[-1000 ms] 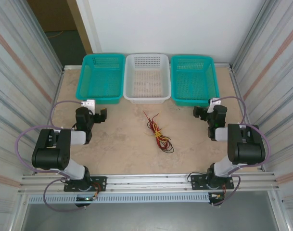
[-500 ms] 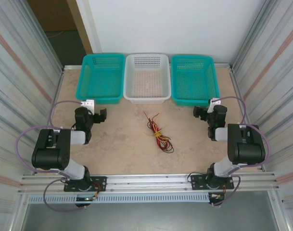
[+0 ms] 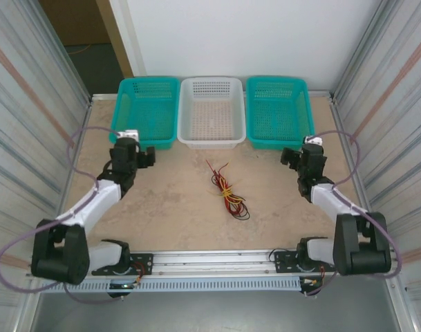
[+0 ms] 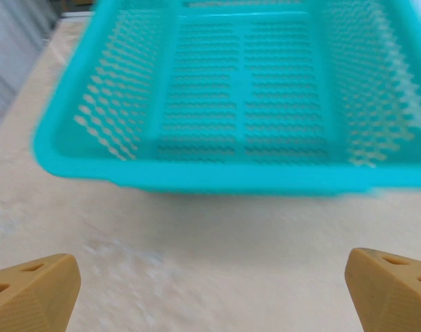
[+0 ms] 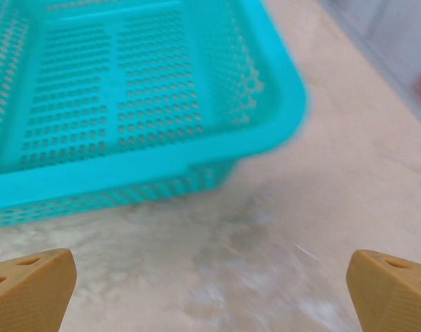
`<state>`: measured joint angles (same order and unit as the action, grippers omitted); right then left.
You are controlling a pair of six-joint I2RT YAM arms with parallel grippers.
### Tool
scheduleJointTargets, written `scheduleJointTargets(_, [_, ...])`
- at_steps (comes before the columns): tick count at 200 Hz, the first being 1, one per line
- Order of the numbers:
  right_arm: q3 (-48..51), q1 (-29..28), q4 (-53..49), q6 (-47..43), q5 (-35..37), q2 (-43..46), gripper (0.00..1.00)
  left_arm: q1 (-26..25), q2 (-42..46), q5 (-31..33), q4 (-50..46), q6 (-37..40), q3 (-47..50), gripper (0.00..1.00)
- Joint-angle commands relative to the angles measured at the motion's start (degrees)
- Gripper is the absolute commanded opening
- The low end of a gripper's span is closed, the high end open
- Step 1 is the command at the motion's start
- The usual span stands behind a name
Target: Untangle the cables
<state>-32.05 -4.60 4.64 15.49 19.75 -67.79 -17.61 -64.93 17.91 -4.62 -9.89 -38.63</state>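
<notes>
The cables (image 3: 226, 190), a small tangle of thin red, black and yellow wires, lie on the table's middle, untouched. My left gripper (image 3: 128, 149) hovers to their left, just in front of the left teal basket (image 3: 145, 111). In the left wrist view that gripper (image 4: 221, 294) is open, its tan fingertips (image 4: 37, 287) far apart over bare tabletop. My right gripper (image 3: 307, 152) hovers to the right of the cables, near the right teal basket (image 3: 279, 114). It (image 5: 217, 290) is open too, with nothing between its fingertips (image 5: 390, 283).
Three baskets line the back edge, with a white basket (image 3: 211, 111) between the two teal ones. The left basket's rim (image 4: 196, 176) and the right basket's corner (image 5: 162, 162) stand just ahead of the fingers. Corrugated metal walls (image 3: 37, 104) close both sides.
Both arms have stretched out from their folded pose, and the grippers have shifted slightly towards the teal baskets. The cables have not moved.
</notes>
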Motion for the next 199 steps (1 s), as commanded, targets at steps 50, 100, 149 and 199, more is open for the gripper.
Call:
scheduleJointTargets(50, [-12.55, -11.14, -42.24, 21.49, -4.79, 13.19, 0.99, -14.2, 10.18, -2.27, -26.69, -22.01, -4.81, 0.91])
scheduleJointTargets(100, [-20.4, -34.03, -50.39, 28.66, 6.38, 2.04, 0.99, -18.17, 4.7, -6.75, -25.79, -24.78, -10.79, 0.89])
scheduleJointTargets(149, [-18.38, -40.69, -42.19, 12.92, -14.04, -7.05, 0.99, -18.21, 1.85, -13.24, -22.49, -28.92, -11.02, 0.86])
scheduleJointTargets(199, [-18.2, -37.33, -38.4, 6.26, -31.16, -12.15, 0.93, -18.25, 1.56, -17.64, -20.15, -34.13, -9.06, 0.85])
